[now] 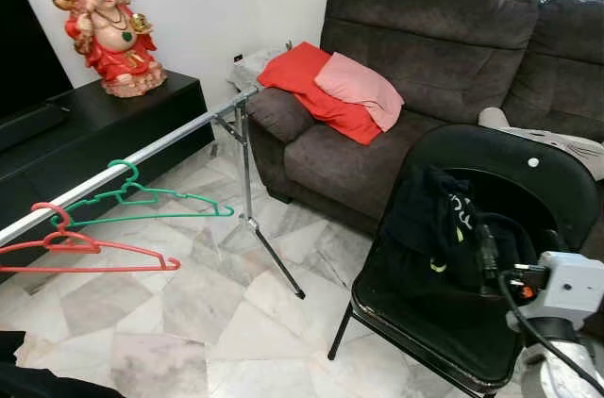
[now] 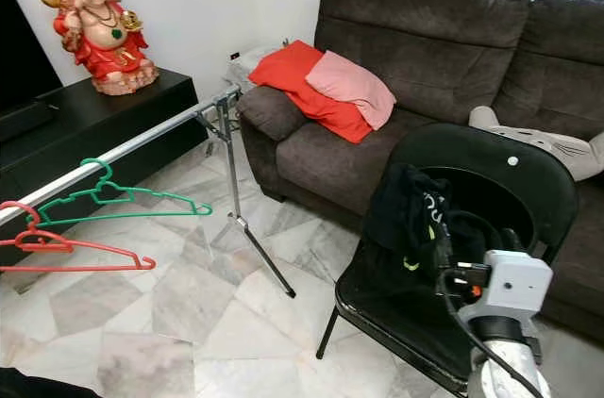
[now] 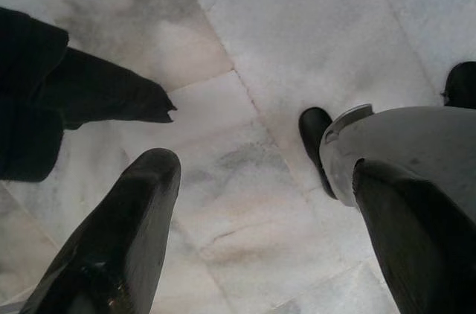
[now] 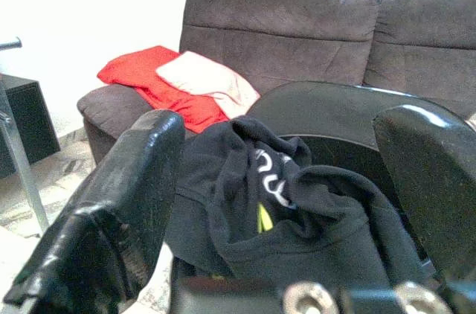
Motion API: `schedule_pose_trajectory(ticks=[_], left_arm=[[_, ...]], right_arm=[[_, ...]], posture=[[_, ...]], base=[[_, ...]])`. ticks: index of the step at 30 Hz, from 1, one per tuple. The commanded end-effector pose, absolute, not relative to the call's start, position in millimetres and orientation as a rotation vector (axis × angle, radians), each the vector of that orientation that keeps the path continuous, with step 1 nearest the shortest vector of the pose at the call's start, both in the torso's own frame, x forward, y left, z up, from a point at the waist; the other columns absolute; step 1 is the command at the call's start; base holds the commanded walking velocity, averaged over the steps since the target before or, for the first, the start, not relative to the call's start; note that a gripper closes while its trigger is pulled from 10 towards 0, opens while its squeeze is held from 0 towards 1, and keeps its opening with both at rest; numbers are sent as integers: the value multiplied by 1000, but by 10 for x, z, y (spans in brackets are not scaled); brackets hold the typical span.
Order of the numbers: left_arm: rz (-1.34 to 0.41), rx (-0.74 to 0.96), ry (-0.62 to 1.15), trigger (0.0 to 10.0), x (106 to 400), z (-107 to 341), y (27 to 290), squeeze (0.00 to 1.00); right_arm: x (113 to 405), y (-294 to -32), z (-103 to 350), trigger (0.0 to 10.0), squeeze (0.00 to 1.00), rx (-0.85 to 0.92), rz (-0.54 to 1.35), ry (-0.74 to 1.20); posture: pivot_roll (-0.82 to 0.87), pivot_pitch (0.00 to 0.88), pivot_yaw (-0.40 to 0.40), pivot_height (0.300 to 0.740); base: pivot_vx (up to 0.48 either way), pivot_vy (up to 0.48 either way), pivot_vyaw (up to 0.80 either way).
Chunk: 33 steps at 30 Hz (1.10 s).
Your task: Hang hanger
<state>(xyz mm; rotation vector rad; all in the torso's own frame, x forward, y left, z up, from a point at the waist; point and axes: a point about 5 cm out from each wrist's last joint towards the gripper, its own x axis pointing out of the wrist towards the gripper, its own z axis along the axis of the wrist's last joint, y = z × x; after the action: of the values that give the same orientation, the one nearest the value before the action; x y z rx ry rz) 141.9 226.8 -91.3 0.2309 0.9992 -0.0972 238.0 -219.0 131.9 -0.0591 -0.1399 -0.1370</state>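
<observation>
A silver clothes rail (image 1: 142, 155) runs across the left, with a green hanger (image 1: 151, 200) and a red hanger (image 1: 85, 252) hooked on it. A black garment (image 1: 429, 228) with white lettering lies bunched on a black chair (image 1: 528, 172) at the right. My right arm (image 1: 566, 294) reaches toward the chair. In the right wrist view, my right gripper (image 4: 290, 128) is open, its fingers (image 4: 134, 180) wide apart with the garment (image 4: 282, 210) just ahead. My left gripper (image 3: 260, 172) hangs open over the marble floor, holding nothing.
The rail's tripod leg (image 1: 274, 257) slants onto the marble floor between rail and chair. A dark sofa (image 1: 425, 49) with a red cloth (image 1: 311, 87) and pink pillow (image 1: 359, 87) stands behind. A red figurine (image 1: 109, 30) sits on a low black cabinet (image 1: 104, 120).
</observation>
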Motion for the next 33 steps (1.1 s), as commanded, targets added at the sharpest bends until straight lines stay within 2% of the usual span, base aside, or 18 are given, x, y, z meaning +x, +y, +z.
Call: schedule_pose_trajectory(ticks=[1, 13, 25, 33], left_arm=[[-98, 233, 988, 10000, 1459, -907, 2233, 0], [-79, 183, 967, 10000, 1548, -895, 2141, 0], [-77, 169, 986, 10000, 1491, -911, 2173, 0], [-82, 166, 985, 10000, 1482, -915, 2165, 0]], right_arm=[[2383, -2150, 1299, 10000, 0, -50, -127, -121], [2458, -2083, 1305, 10000, 0, -26, -135, -117], [2445, -2054, 1282, 10000, 0, 1, -148, -98], [2470, -1982, 1285, 10000, 0, 5, -134, -105]], posture=[[-40, 0, 10, 740], [-34, 8, -16, 740], [-41, 26, -10, 740], [-36, 26, -9, 740]], base=[[0, 0, 0], [0, 0, 0], [270, 0, -677], [280, 0, 0]])
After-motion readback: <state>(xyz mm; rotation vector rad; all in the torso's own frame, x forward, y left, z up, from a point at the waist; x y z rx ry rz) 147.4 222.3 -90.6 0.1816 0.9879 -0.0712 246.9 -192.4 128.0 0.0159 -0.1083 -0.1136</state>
